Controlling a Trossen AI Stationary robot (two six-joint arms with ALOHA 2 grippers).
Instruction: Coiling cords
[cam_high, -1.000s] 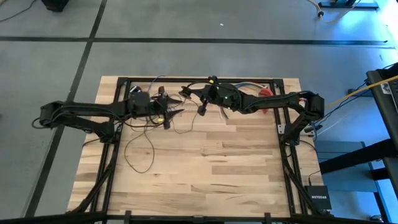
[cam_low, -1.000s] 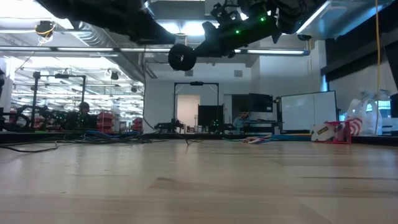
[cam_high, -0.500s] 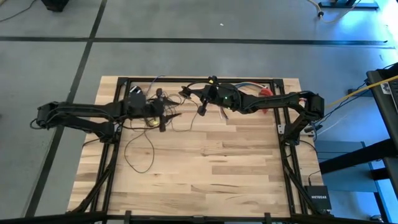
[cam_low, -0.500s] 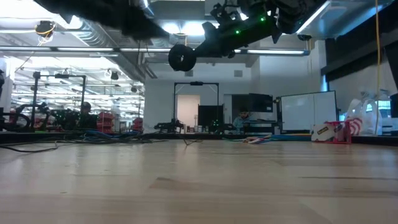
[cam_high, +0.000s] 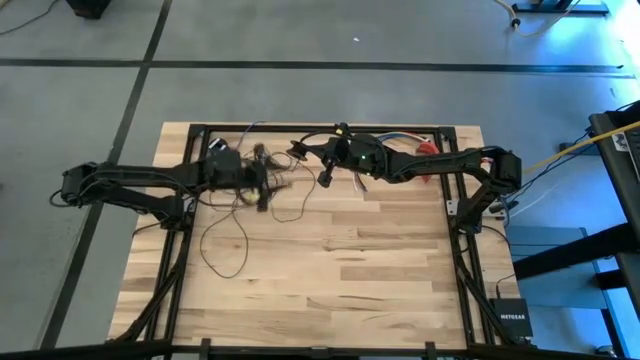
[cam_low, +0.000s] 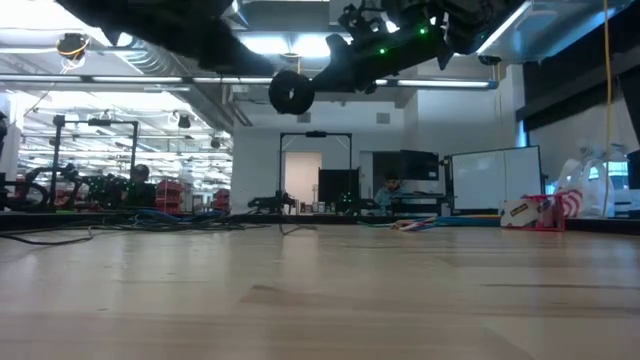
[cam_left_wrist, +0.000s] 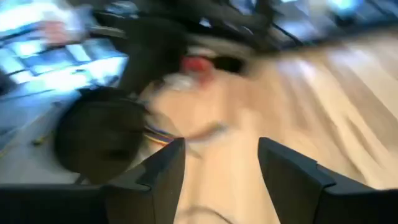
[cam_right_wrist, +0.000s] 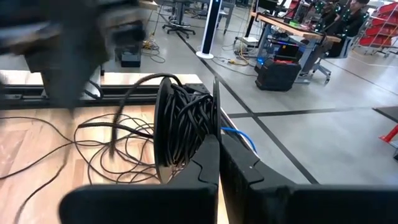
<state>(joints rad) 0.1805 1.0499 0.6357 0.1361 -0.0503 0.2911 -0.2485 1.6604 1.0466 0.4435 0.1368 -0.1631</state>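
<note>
Coiling is partly done: right gripper, clamped, holds wound thin black cord; loose loops remain near the table's left edge; left gripper fingers apart.

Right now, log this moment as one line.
left gripper: open, empty, beside coil | right gripper: shut on cords, coil raised | loose loops on table

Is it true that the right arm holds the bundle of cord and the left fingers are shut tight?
Not quite. The right gripper does hold the cord, but the left fingers stand apart with nothing between them, as the left wrist view shows.
</note>
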